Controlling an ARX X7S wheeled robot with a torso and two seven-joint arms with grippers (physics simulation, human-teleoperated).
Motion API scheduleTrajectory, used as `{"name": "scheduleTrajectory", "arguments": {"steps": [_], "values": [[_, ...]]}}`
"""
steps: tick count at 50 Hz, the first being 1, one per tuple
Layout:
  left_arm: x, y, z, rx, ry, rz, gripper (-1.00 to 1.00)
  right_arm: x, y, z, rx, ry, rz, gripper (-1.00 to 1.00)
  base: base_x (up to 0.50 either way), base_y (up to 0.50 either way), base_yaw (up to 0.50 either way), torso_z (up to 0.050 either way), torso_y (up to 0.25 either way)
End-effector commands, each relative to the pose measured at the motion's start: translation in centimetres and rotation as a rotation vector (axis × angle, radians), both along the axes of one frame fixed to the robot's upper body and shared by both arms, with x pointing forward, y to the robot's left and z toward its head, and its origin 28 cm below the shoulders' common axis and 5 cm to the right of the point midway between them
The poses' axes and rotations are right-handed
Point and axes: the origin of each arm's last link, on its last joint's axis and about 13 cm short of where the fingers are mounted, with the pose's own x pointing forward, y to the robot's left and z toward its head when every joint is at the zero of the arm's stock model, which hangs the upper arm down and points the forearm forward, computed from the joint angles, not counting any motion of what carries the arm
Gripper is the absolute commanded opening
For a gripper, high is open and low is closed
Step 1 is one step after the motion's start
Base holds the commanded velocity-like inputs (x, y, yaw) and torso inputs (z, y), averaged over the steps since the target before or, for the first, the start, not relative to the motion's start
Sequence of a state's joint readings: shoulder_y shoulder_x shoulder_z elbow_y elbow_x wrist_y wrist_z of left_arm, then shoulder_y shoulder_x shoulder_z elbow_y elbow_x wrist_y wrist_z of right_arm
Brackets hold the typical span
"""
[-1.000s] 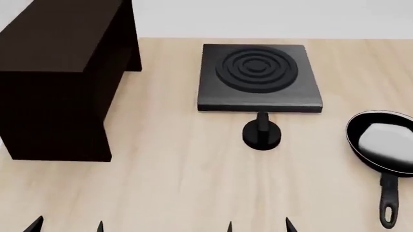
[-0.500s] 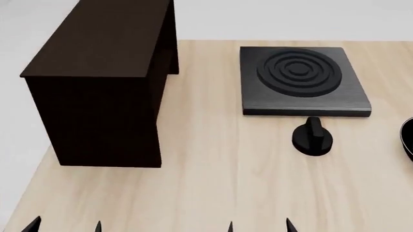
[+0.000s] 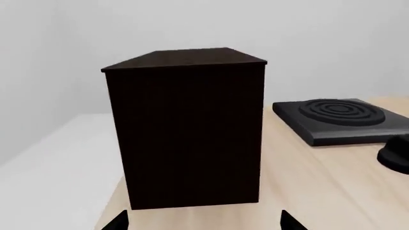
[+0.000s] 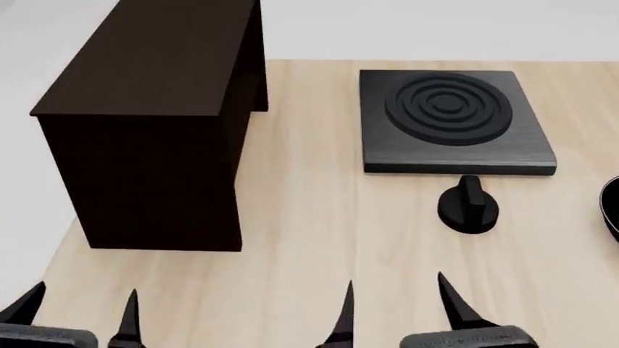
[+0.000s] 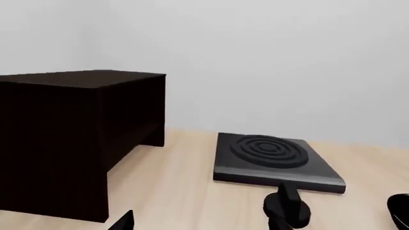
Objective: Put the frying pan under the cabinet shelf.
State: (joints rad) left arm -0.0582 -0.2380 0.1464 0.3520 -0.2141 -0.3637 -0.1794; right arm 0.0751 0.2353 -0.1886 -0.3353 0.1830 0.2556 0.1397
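Only a dark sliver of the frying pan (image 4: 613,208) shows at the right edge of the head view; its rim also peeks in in the right wrist view (image 5: 401,213). The cabinet shelf (image 4: 155,123) is a tall dark brown box at the table's left, seen close up in the left wrist view (image 3: 191,134) and in the right wrist view (image 5: 64,139). My left gripper (image 4: 80,312) is open near the front edge, in front of the cabinet, holding nothing (image 3: 203,223). My right gripper (image 4: 395,304) is open and empty too, well left of the pan.
A square black burner plate (image 4: 450,119) with concentric rings lies at the back right. A round black knob (image 4: 469,206) stands just in front of it, between my right gripper and the pan. The pale wooden table (image 4: 309,239) ends just left of the cabinet.
The head view swung left a second ago, pushing the pan to the right edge. Since half a second ago both grippers have come further up into the head view.
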Motion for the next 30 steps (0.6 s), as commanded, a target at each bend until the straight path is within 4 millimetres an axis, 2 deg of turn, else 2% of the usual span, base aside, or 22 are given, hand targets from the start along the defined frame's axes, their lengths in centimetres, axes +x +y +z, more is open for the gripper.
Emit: {"name": "scheduleTrajectory", "arguments": {"steps": [1, 17, 30], "values": [[1.3, 1.0, 4.5, 0.018, -0.047, -0.029, 1.0, 0.5, -0.4, 4.6, -0.023, -0.069, 0.033, 1.0, 0.0, 0.0, 0.0, 0.0, 0.0], [3.8, 1.8, 9.9, 0.078, -0.13, -0.063, 1.0, 0.5, -2.2, 11.0, -0.067, -0.192, -0.004, 1.0, 0.0, 0.0, 0.0, 0.0, 0.0], [5.0, 1.6, 13.8, 0.096, -0.168, -0.116, 1.0, 1.0, -3.1, 14.2, -0.143, -0.229, -0.02, 1.0, 0.0, 0.0, 0.0, 0.0, 0.0]]}}
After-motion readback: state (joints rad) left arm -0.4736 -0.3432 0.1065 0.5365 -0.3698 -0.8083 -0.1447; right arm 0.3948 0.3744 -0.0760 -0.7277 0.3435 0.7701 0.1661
